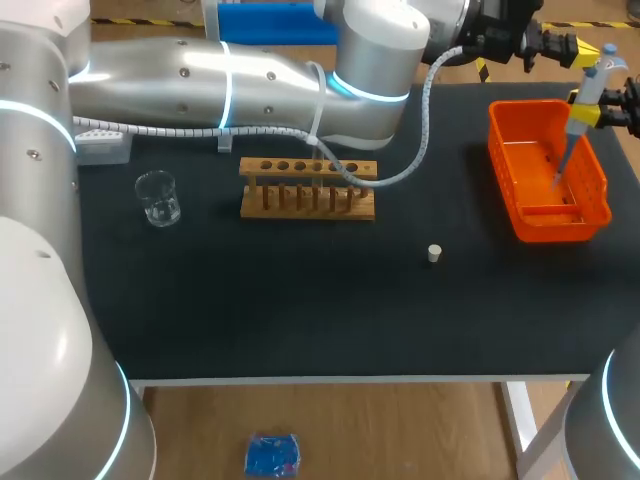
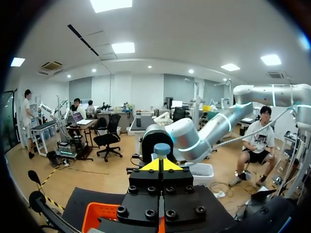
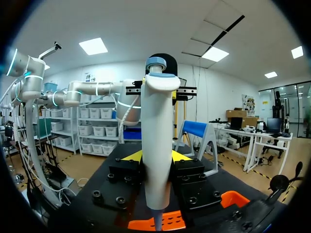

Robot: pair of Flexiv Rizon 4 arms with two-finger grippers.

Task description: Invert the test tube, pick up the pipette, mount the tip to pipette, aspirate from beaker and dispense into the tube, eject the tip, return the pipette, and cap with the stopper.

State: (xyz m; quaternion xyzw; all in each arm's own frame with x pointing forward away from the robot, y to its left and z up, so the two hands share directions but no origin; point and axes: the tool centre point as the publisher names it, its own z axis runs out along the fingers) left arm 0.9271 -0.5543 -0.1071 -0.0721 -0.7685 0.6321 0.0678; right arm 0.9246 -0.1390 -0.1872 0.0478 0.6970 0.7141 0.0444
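Observation:
My right gripper (image 1: 592,112) (image 3: 156,156) is shut on the grey-blue pipette (image 1: 600,78) (image 3: 158,126) and holds it upright over the orange bin (image 1: 598,205). The pipette's thin lower end (image 1: 560,170) points down into the bin. My left arm reaches across the table. Its gripper (image 1: 588,50) (image 2: 160,166) is shut, with its yellow tips right at the pipette's top button (image 2: 161,149). On the black mat are the wooden tube rack (image 1: 308,188), a clear glass beaker (image 1: 158,197) and a small white stopper (image 1: 434,253). I cannot make out a test tube.
A white holder (image 1: 100,140) sits at the mat's back left, beside the left arm. A white cable (image 1: 420,150) from the left arm loops down over the rack's right end. The bin stands at the far right of the mat.

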